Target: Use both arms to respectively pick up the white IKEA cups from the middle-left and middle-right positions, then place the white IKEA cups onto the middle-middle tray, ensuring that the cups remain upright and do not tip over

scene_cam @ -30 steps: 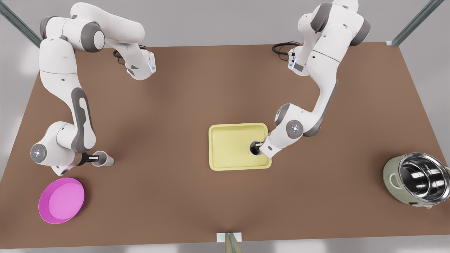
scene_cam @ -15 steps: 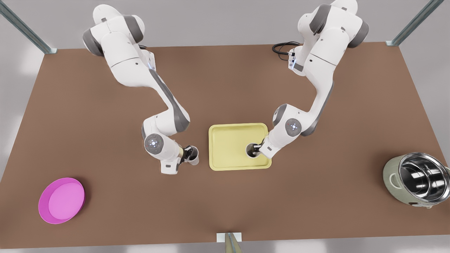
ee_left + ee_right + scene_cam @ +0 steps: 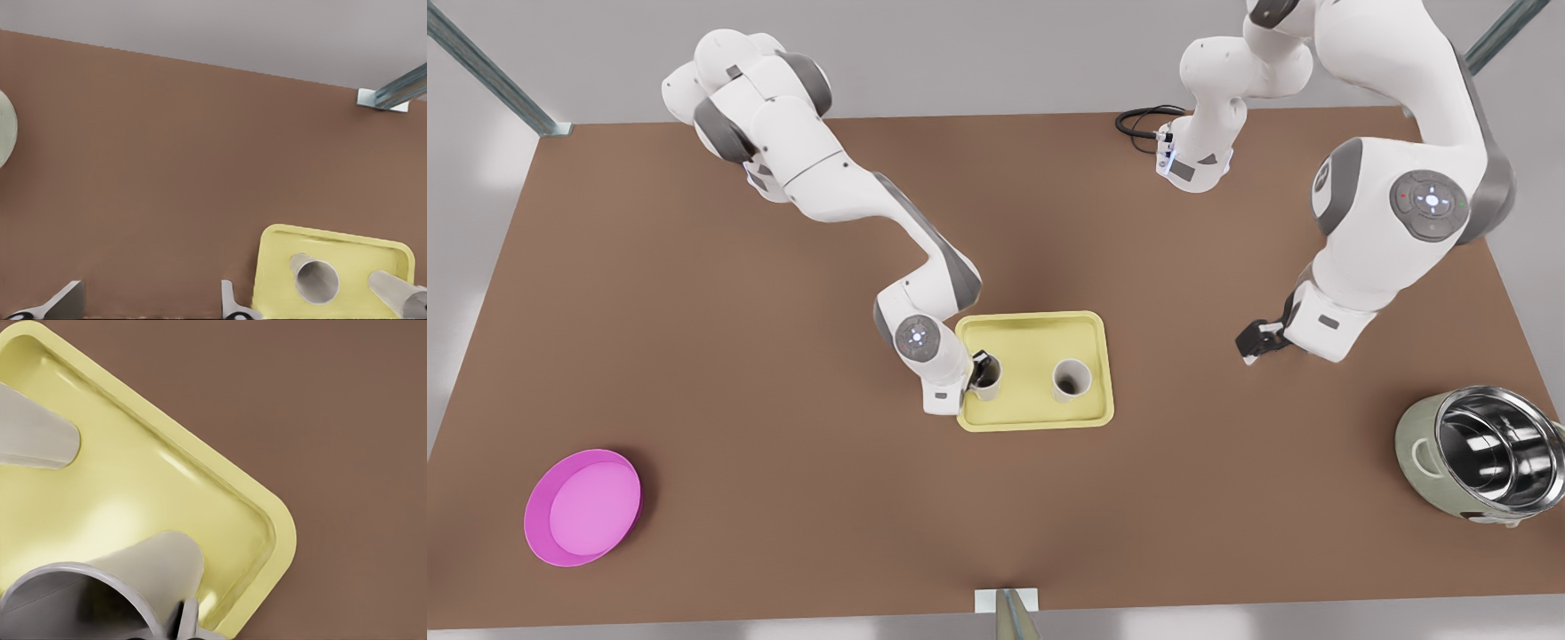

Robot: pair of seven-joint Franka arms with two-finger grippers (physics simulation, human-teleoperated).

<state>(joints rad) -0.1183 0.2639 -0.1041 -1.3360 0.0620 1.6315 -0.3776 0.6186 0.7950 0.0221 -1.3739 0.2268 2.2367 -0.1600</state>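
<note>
So one of the two white cups, the free cup (image 3: 1071,380), is standing upright on the tray (image 3: 1032,329) with nothing touching it, so I'd call that half done. The gripped cup (image 3: 989,377) is upright too and inside the tray's rim, right in the right tool (image 3: 980,364). That tool is grasping it at the lip, and from the right wrist view it looks like one finger is inside the cup (image 3: 153,573) and one outside. I can't tell if its base is actually down on the tray floor (image 3: 200,493) or just above it. The free cup sits a bit beyond the right tool's fingertips, apart from the gripped one. The left tool (image 3: 1254,342) is released, with its fingers (image 3: 63,303) spread and nothing between them. It hangs over bare tabletop (image 3: 783,444), well off from the tray, and both cups lie out ahead of it. My guess is all that's left is to settle the second cup, let go and pull away without knocking it over. The pink bowl (image 3: 583,507) and the steel pot (image 3: 1480,453) are far from either tool.
</note>
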